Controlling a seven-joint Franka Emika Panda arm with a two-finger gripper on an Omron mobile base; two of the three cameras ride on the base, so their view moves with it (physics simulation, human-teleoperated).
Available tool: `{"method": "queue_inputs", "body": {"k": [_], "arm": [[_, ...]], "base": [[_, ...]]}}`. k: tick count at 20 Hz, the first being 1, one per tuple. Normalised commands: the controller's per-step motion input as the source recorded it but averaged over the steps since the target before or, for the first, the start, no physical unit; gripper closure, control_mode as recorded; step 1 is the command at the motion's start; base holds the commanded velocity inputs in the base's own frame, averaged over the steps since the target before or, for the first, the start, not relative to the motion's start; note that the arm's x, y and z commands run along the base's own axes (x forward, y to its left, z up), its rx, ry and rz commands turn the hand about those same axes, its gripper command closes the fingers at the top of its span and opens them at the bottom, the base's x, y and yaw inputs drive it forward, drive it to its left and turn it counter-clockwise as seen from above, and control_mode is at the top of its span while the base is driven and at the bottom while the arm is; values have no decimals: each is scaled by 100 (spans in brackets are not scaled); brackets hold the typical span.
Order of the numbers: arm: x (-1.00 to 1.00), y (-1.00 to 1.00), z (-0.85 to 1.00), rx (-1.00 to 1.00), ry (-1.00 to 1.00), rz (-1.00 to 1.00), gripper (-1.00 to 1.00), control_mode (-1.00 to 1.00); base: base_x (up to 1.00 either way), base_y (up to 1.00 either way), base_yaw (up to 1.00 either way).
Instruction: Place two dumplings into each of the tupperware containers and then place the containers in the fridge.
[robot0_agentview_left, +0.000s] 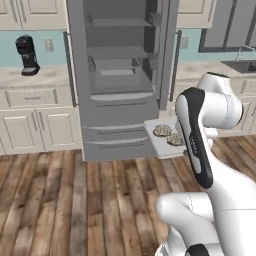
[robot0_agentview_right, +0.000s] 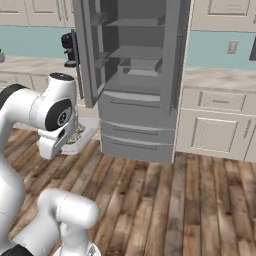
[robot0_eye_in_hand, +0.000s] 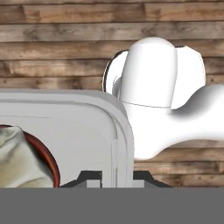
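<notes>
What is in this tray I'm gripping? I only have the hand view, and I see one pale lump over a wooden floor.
Observer: The left base view shows two dumplings in the tupperware container.
Operator: Where is the fridge?
Observer: The fridge stands just beyond the container, its doors open.
Operator: Anything on the shelves?
Observer: A pale flat tray-like thing lies at the bottom of the compartment, below the shelves; I cannot tell what it holds.

A home kitchen is shown: a tall grey fridge (robot0_agentview_left: 117, 80) with open doors is set between cream panelled cabinets (robot0_agentview_left: 35, 125), a pale stone worktop (robot0_agentview_left: 30, 76), a light blue backsplash (robot0_agentview_right: 30, 42) and a wood plank floor (robot0_agentview_left: 75, 200).
</notes>
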Motion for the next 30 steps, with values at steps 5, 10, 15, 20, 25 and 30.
{"method": "queue_inputs", "body": {"k": [5, 10, 15, 20, 25, 30], "arm": [[0, 0, 0, 0, 0, 0, 100, 100], [0, 0, 0, 0, 0, 0, 100, 100], [0, 0, 0, 0, 0, 0, 100, 100], [0, 0, 0, 0, 0, 0, 100, 100], [0, 0, 0, 0, 0, 0, 100, 100], [0, 0, 0, 0, 0, 0, 100, 100]], "base": [[100, 0, -7], [100, 0, -1], [100, 0, 0], [100, 0, 0], [100, -1, 0], [100, 0, 0]]}}
